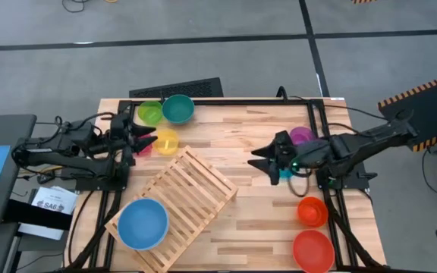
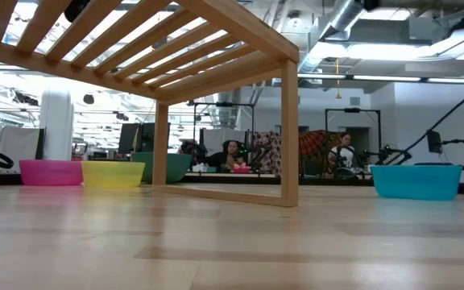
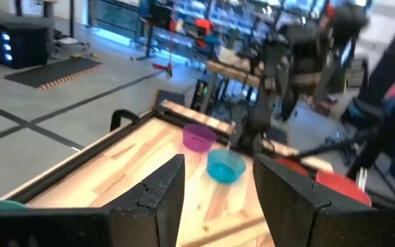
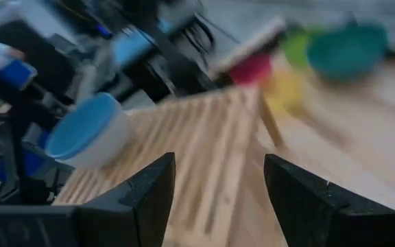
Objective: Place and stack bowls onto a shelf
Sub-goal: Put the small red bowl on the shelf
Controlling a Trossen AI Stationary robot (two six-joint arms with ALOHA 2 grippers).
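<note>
The slatted wooden shelf (image 1: 182, 199) stands slantwise mid-table, also in the low view (image 2: 216, 48). A large blue bowl (image 1: 143, 224) sits on its near-left end. Green (image 1: 149, 114), teal (image 1: 178, 108), yellow (image 1: 167, 142) and pink (image 1: 143, 148) bowls rest on the table at far left. Purple (image 1: 300, 136), small cyan (image 3: 225, 166), orange (image 1: 312, 211) and red (image 1: 313, 250) bowls stand at right. My left gripper (image 1: 149, 139) hovers open beside the yellow and pink bowls. My right gripper (image 1: 258, 159) is open above the table right of the shelf, facing it (image 4: 204, 144).
Black rails (image 1: 226, 100) frame the tabletop's far and side edges. Bare plank surface lies between the shelf and the right-hand bowls. People sit at desks in the room beyond the table (image 2: 232, 153).
</note>
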